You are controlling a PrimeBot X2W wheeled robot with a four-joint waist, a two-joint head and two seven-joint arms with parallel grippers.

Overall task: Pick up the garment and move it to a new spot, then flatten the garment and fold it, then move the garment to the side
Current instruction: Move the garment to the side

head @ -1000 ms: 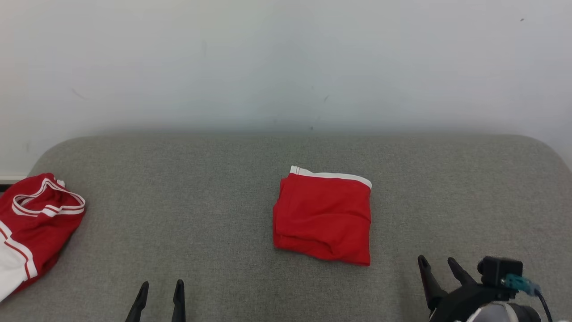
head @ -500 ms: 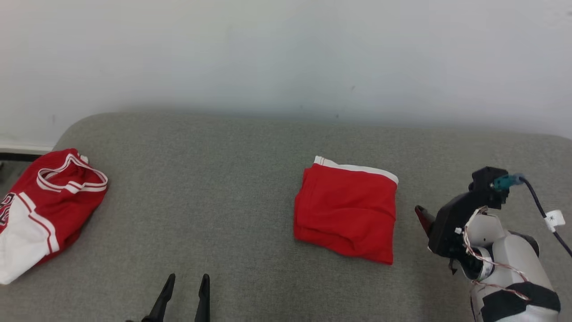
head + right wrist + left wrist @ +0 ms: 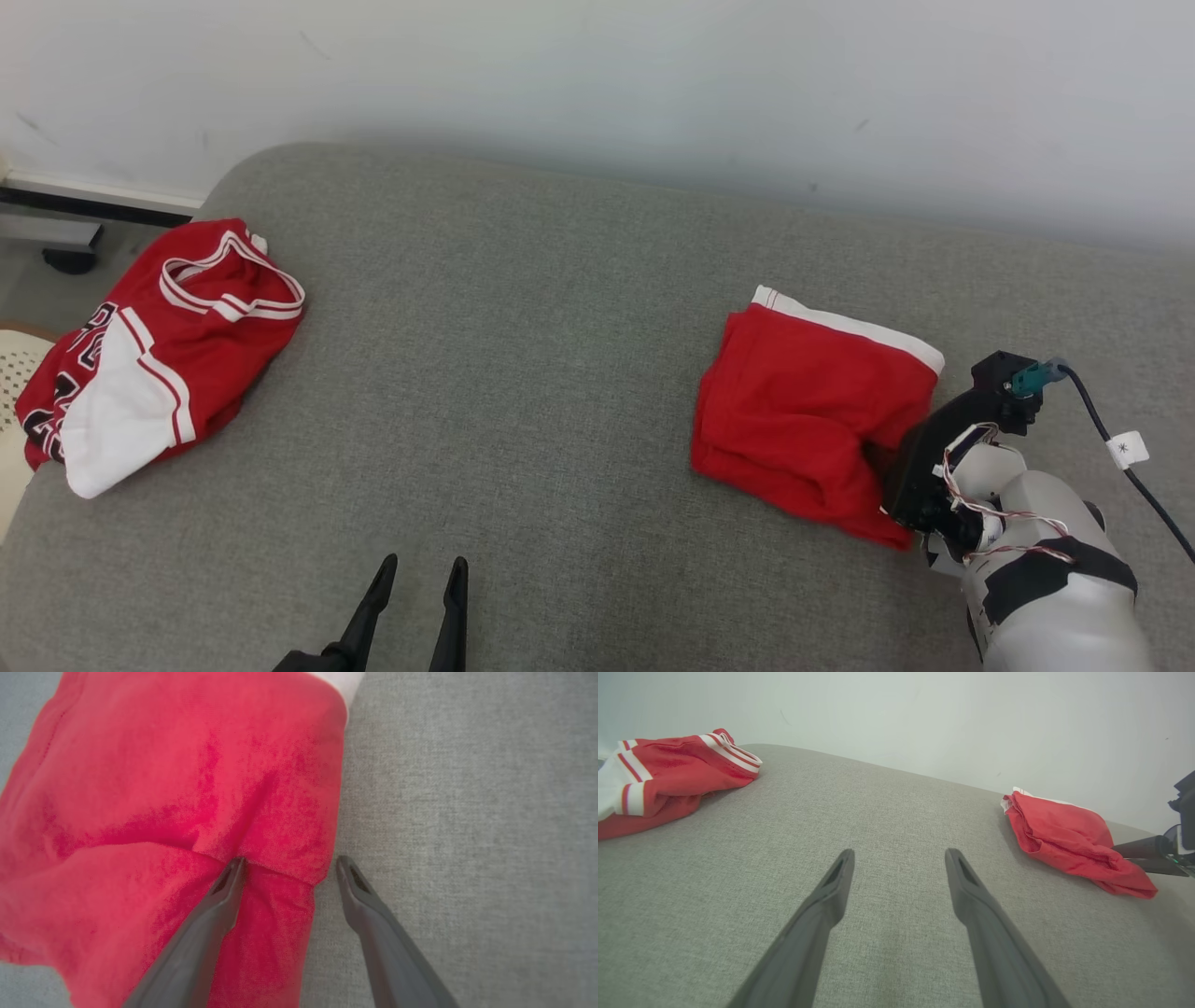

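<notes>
**Right gripper spread across the edge of the folded garment**

The folded red fabric garment with a white band [image 3: 812, 411] lies on the grey woven surface [image 3: 523, 373]. The right gripper [image 3: 290, 861] is at the garment's right edge with its jaws apart and nothing clamped. One finger lies over the red cloth with its tip at a crease, the other over bare surface just beside the edge. Whether the finger on the cloth presses it or only hovers cannot be told. In the head view the gripper's black body leaves only one finger in sight.

The left gripper [image 3: 899, 851] is also spread and empty, well apart from the garment on its left and nearer the robot.

Far to the garment's left lies a crumpled red-and-white striped jersey [image 3: 159, 345]. Its dark lettering is folded over and unreadable.
</notes>
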